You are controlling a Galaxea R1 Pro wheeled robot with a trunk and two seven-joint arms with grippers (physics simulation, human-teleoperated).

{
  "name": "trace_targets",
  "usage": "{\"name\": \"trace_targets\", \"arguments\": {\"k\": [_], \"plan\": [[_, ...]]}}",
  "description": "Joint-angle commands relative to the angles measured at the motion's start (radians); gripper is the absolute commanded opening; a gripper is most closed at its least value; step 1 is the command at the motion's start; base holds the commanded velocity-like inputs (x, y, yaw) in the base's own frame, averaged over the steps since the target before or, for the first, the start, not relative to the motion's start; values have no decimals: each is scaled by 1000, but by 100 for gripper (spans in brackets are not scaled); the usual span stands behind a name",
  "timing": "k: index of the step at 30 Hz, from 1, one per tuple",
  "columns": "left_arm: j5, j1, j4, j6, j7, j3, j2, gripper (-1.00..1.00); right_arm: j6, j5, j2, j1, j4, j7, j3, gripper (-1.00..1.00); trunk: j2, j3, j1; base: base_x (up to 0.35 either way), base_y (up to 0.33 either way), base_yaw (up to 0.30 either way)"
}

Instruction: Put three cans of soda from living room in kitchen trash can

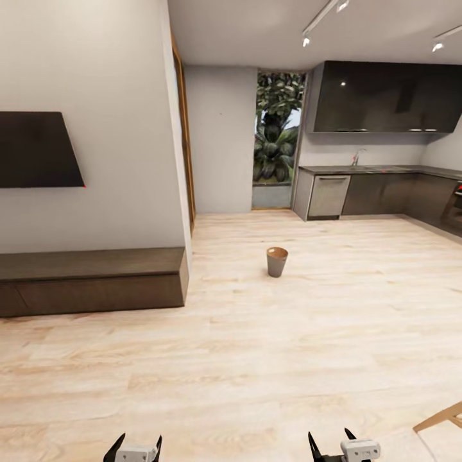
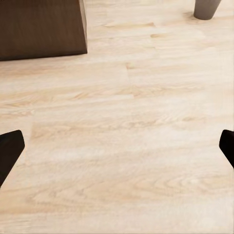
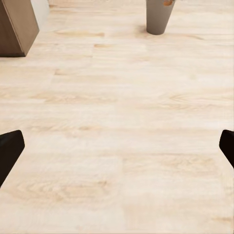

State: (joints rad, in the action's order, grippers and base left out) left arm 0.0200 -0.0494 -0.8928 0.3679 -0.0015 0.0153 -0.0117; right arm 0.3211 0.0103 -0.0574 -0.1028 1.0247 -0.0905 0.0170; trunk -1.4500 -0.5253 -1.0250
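Mostly pale wood floor here, with the left tool's 2 dark fingertips spread wide apart, nothing between them. The dark low cabinet and the tash can's grey base sit well apart at the far edge.

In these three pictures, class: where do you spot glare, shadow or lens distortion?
Head view: ceiling spotlights glare and reflect in the glossy wall cupboards; the wall television looks skewed by the wide lens. Right wrist view: a faint shadow beside the bin. Left wrist view: flat, even light on the floor.
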Motion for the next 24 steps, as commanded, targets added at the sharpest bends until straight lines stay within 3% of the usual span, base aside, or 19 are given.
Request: {"name": "trace_targets", "arguments": {"k": [1,24], "plan": [[0,0,0,0,0,0,0,100,0,0,0,0,0,0,0,100,0,0,0,308,1,0],[2,0,0,0,0,0,1,100,0,-1,1,0,-2,0,0,100,0,0,0,308,0,0]]}}
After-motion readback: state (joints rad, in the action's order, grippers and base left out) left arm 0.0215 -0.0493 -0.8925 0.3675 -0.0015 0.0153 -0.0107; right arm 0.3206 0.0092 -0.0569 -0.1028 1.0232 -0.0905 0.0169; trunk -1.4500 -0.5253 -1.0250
